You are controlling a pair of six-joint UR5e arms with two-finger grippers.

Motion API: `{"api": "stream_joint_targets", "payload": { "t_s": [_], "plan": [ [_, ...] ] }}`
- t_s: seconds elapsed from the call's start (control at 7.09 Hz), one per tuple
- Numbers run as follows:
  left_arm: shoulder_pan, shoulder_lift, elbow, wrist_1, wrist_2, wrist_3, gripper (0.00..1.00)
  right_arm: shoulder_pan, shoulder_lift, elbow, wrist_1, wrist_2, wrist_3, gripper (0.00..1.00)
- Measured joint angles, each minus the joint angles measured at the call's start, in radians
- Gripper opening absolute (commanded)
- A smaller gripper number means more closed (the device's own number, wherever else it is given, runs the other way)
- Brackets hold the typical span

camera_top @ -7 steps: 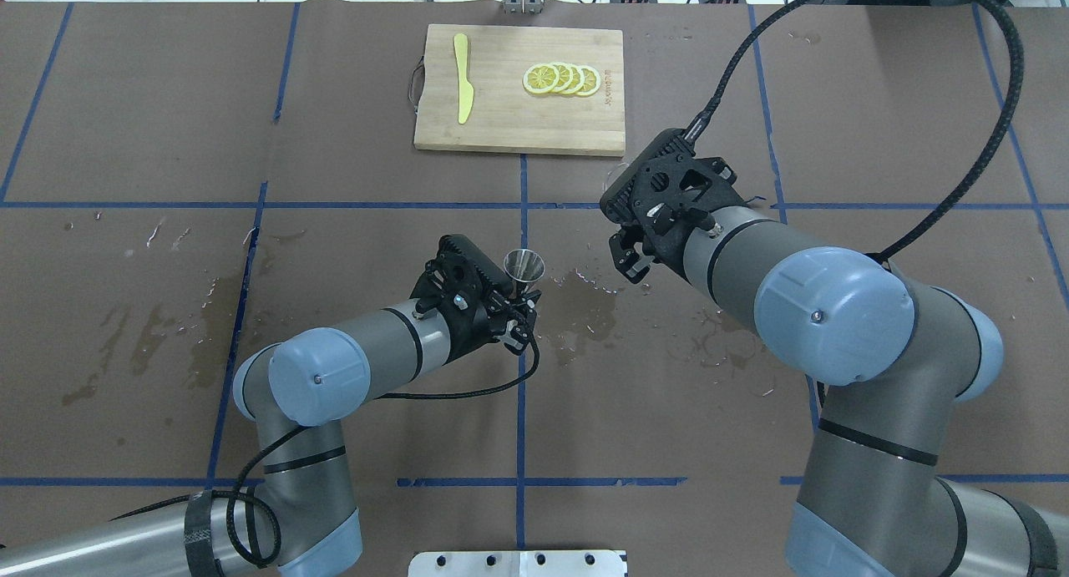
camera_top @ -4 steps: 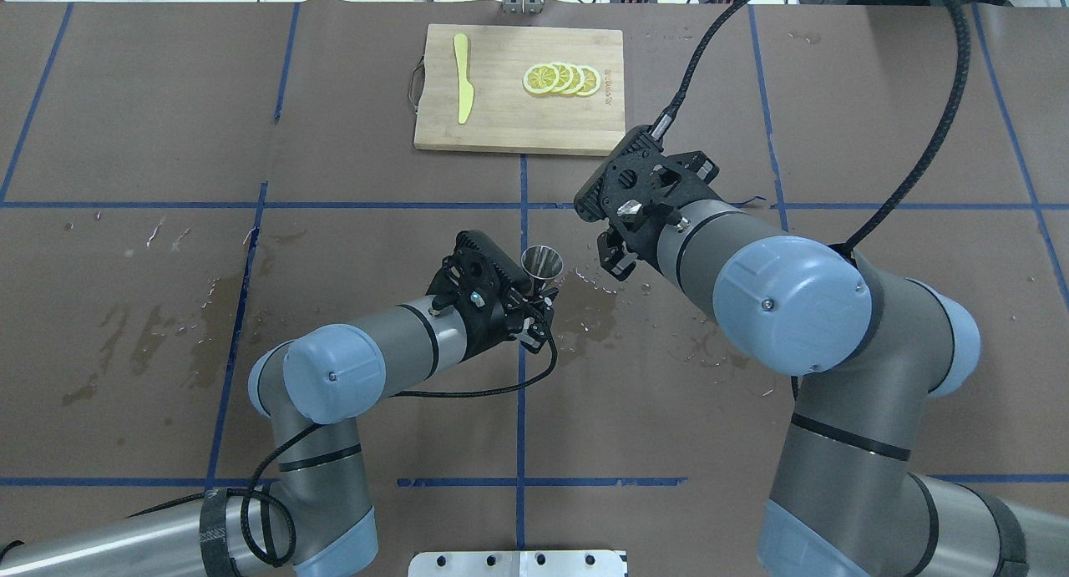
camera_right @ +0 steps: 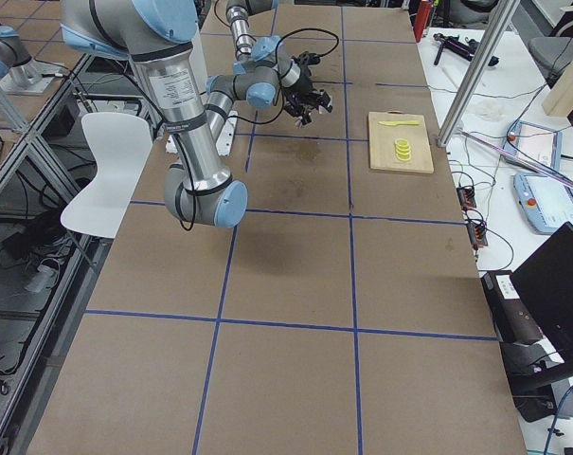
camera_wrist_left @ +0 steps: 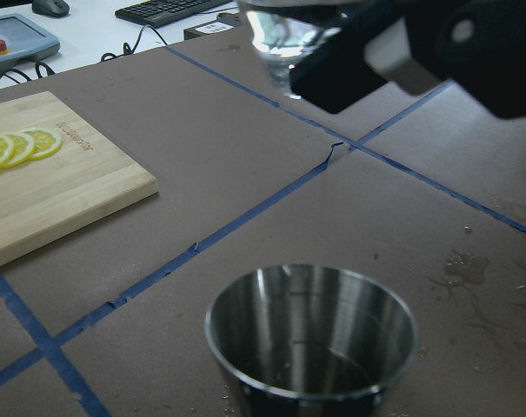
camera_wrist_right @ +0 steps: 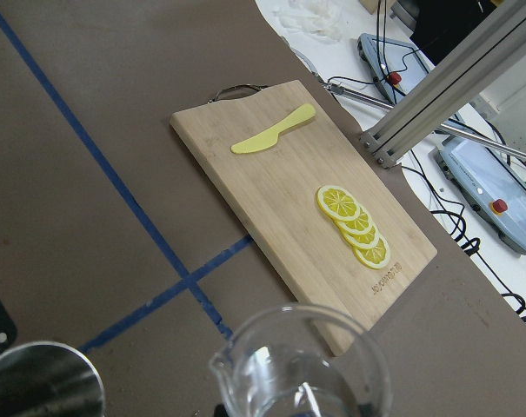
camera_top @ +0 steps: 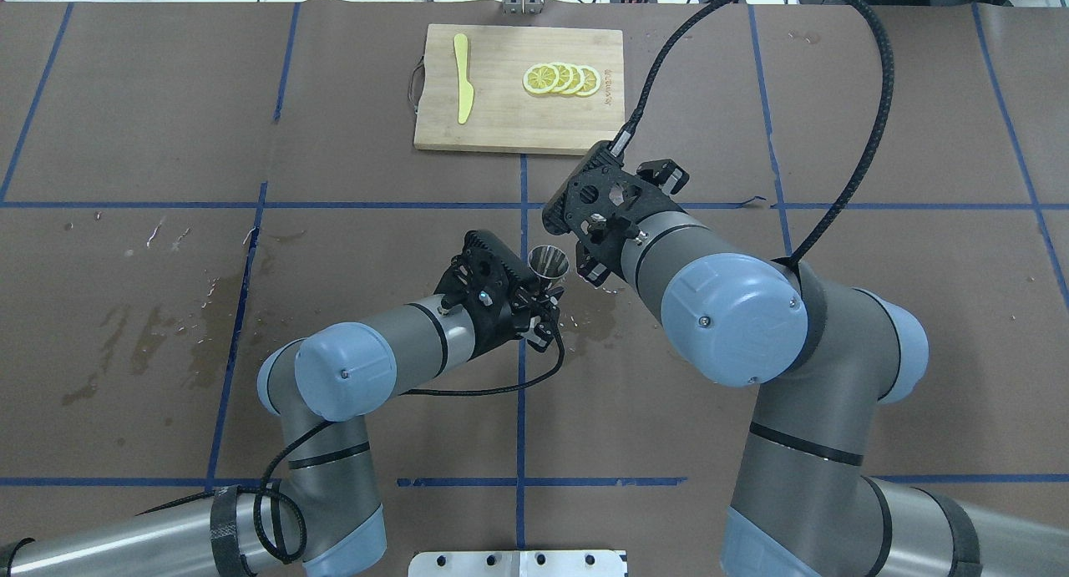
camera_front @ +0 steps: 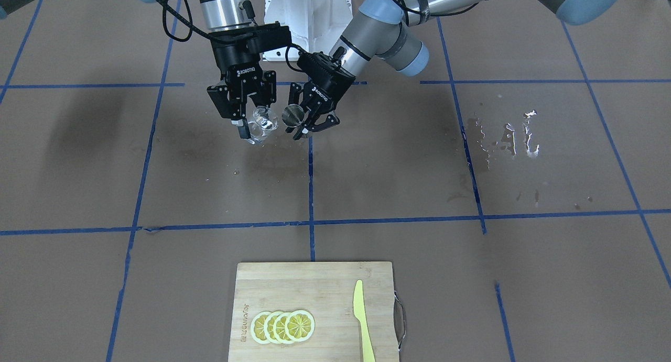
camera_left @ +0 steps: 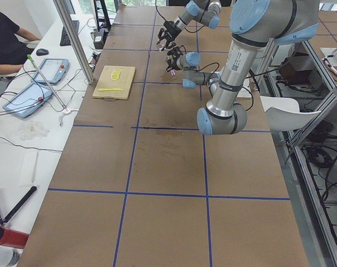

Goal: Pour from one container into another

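Your left gripper (camera_front: 313, 126) is closed on the lower part of the steel cup (camera_front: 292, 113). It holds the cup upright and, by the look of it, lifted off the table (camera_top: 376, 143), so the open mouth is presented as the receiver. Your right gripper (camera_front: 252, 116) is clamped on the clear glass pitcher (camera_front: 262, 125), which sits just beside the cup and a little higher. In the left wrist view the glass hangs above and beyond the cup's rim, not yet over it. The right wrist view shows the pitcher's spout turned toward the cup, which I read as lining up for the pour rather than pouring; no stream is visible. I cannot tell how much liquid either vessel holds. Holding both containers in the air lets you bring lip to rim without reaching down, but it also means a small misalignment would send liquid onto the paper, where wet patches (camera_front: 506, 136) already show. By count you have two containers, one in each gripper. Well apart at the far edge from the robot lies one wooden cutting board (camera_top: 501, 118), carrying one yellow knife (camera_top: 462, 80) and four overlapping lemon slices (camera_top: 561, 79). None of these are involved in the pour, and they sit clear of both arms.
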Motion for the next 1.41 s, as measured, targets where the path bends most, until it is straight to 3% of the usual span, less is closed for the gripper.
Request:
{"api": "stream_joint_targets", "payload": {
  "t_s": [1.41],
  "plan": [
    [-0.001, -0.004, 0.009, -0.001, 0.0, 0.0, 0.0, -0.091, 0.017, -0.018, -0.021, -0.166, -0.176, 0.0]
  ]
}}
